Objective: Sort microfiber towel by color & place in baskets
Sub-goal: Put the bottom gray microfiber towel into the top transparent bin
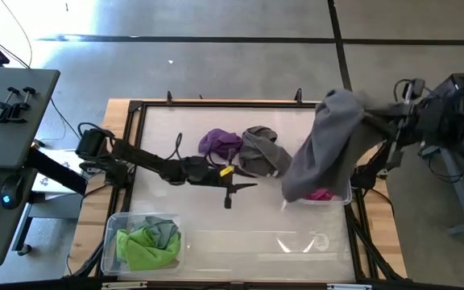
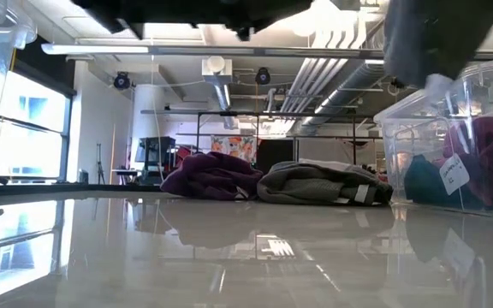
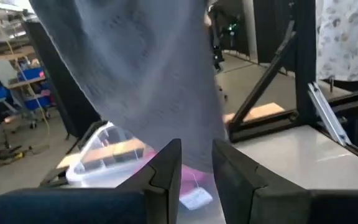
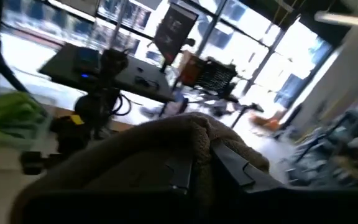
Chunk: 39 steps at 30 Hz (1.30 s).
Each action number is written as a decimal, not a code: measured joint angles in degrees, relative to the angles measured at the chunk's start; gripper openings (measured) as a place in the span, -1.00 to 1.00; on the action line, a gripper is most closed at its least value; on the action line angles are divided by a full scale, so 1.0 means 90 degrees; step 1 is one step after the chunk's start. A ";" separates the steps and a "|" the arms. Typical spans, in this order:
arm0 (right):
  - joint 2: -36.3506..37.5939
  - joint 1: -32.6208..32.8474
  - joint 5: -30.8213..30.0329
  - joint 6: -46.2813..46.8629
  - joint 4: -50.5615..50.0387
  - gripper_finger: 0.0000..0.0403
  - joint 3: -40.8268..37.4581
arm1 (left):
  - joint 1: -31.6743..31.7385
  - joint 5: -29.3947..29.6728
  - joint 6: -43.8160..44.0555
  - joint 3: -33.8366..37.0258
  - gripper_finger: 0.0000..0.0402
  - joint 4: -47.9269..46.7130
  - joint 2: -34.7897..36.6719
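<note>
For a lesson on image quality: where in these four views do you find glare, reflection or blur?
High view: ceiling lights glare off the table. Low view: the glossy tabletop mirrors the purple towel and grey towel. Left wrist view: the hanging grey towel is soft and smeared. Right wrist view: bright windows wash out the background, and the room looks motion-blurred.

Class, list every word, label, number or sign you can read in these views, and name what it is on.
None can be read.
White tag on the magenta towel in the clear plastic bin: print too small.
White care tag under the hanging grey towel: blurred.
</note>
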State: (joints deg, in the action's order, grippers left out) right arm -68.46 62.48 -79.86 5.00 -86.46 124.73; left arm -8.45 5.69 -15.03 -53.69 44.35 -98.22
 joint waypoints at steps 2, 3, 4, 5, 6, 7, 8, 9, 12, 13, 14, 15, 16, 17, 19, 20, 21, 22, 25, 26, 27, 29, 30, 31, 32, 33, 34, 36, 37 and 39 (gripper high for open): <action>-0.0019 -0.0022 -0.0105 -0.0322 0.0101 -0.89 0.0040 | 0.0038 -0.0131 -0.0010 -0.0127 -0.65 -0.0078 -0.0115; -0.0005 -0.0022 -0.0167 -0.0516 0.0215 -0.89 0.0161 | 0.0040 -0.0169 -0.0012 -0.0161 -0.66 -0.0114 -0.0160; 0.0019 -0.0022 -0.0263 -0.0767 0.0326 -0.89 0.0319 | 0.0039 -0.0206 -0.0017 -0.0175 -0.67 -0.0123 -0.0206; 0.0033 -0.0022 -0.0368 -0.1067 0.0459 -0.89 0.0489 | 0.0032 -0.0232 -0.0017 -0.0178 -0.68 -0.0126 -0.0227; 0.0038 -0.0022 -0.0442 -0.1398 0.0643 -0.89 0.0670 | 0.0012 -0.0234 -0.0016 -0.0178 -0.69 -0.0144 -0.0235; 0.0040 -0.0022 -0.0479 -0.1735 0.0859 -0.89 0.0857 | -0.0011 -0.0246 -0.0013 -0.0178 -0.69 -0.0152 -0.0235; 0.0044 -0.0022 -0.0514 -0.2069 0.1069 -0.89 0.1034 | -0.0036 -0.0247 -0.0011 -0.0178 -0.70 -0.0176 -0.0227; 0.0050 -0.0025 -0.0539 -0.2371 0.1263 -0.89 0.1158 | -0.0063 -0.0245 -0.0010 -0.0180 -0.70 -0.0236 -0.0223; 0.0332 -0.0022 -0.0577 -0.3298 0.1862 -0.89 0.0933 | -0.0174 -0.0242 -0.0009 -0.0178 -0.70 -0.0356 -0.0225; 0.0405 -0.0022 -0.0589 -0.3396 0.1853 -0.89 0.0908 | -0.0223 -0.0244 -0.0013 -0.0178 -0.70 -0.0366 -0.0225; 0.0462 -0.0022 -0.0606 -0.3351 0.1738 -0.89 0.0905 | -0.0263 -0.0244 -0.0013 -0.0178 -0.70 -0.0381 -0.0225; 0.0525 -0.0022 -0.0602 -0.3217 0.1587 -0.89 0.0914 | -0.0292 -0.0241 -0.0012 -0.0178 -0.70 -0.0438 -0.0223; 0.0573 -0.0022 -0.0575 -0.3013 0.1401 -0.89 0.0922 | -0.0323 -0.0237 -0.0012 -0.0178 -0.70 -0.0504 -0.0223; 0.0621 -0.0026 -0.0474 -0.2774 0.1163 -0.89 0.0930 | -0.0352 -0.0229 -0.0009 -0.0177 -0.70 -0.0577 -0.0223; 0.0672 -0.0027 -0.0122 -0.2184 0.0645 -0.89 0.0938 | -0.0401 -0.0223 0.0048 -0.0175 -0.70 -0.0683 -0.0225; 0.0677 -0.0027 0.0142 -0.1783 0.0371 -0.89 0.0936 | -0.0421 -0.0223 0.0112 -0.0175 -0.70 -0.0722 -0.0225; 0.0679 -0.0031 0.0465 -0.1360 0.0043 -0.89 0.0934 | -0.0437 -0.0220 0.0170 -0.0175 -0.70 -0.0772 -0.0225; 0.0677 -0.0062 0.0844 -0.0903 -0.0272 -0.89 0.0940 | -0.0453 -0.0218 0.0211 -0.0176 -0.70 -0.0836 -0.0225; 0.0728 -0.0359 0.1888 -0.0045 -0.0369 -0.89 0.0848 | -0.0473 -0.0205 0.0298 -0.0175 -0.70 -0.0928 -0.0225; 0.0733 -0.0485 0.2133 0.0008 -0.0391 -0.89 0.0830 | -0.0481 -0.0199 0.0324 -0.0175 -0.70 -0.0934 -0.0225; 0.0715 -0.0629 0.2267 0.0173 -0.0394 -0.89 0.0835 | -0.0480 -0.0199 0.0360 -0.0175 -0.70 -0.0934 -0.0225; 0.0713 -0.0966 0.2683 0.0528 -0.0392 -0.89 0.0837 | -0.0483 -0.0201 0.0412 -0.0175 -0.70 -0.0950 -0.0225; 0.0704 -0.1131 0.3009 0.0680 -0.0397 -0.89 0.0837 | -0.0494 -0.0201 0.0430 -0.0175 -0.70 -0.0953 -0.0225; 0.0681 -0.1291 0.3249 0.0855 -0.0397 -0.89 0.0835 | -0.0500 -0.0201 0.0433 -0.0175 -0.70 -0.0951 -0.0225; 0.0657 -0.1451 0.3383 0.0971 -0.0386 -0.89 0.0806 | -0.0502 -0.0201 0.0434 -0.0175 -0.70 -0.0966 -0.0225; 0.0652 -0.1602 0.3469 0.1017 -0.0380 -0.89 0.0711 | -0.0502 -0.0201 0.0435 -0.0175 -0.70 -0.0991 -0.0225; 0.0654 -0.1746 0.3575 0.1020 -0.0391 -0.89 0.0589 | -0.0502 -0.0201 0.0435 -0.0175 -0.70 -0.1014 -0.0225; 0.0699 -0.2032 0.3786 0.1097 -0.0392 -0.89 0.0283 | -0.0502 -0.0201 0.0437 -0.0175 -0.70 -0.1019 -0.0225; 0.0728 -0.2159 0.3917 0.1185 -0.0395 -0.89 0.0116 | -0.0502 -0.0201 0.0436 -0.0175 -0.70 -0.1014 -0.0225; 0.0810 -0.2376 0.4098 0.1337 -0.0397 -0.89 -0.0263 | -0.0502 -0.0201 0.0444 -0.0175 -0.70 -0.1034 -0.0225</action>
State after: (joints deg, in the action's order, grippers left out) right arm -61.17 41.10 -42.98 17.04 -90.04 122.36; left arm -12.97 3.88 -11.03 -55.27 35.05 -100.25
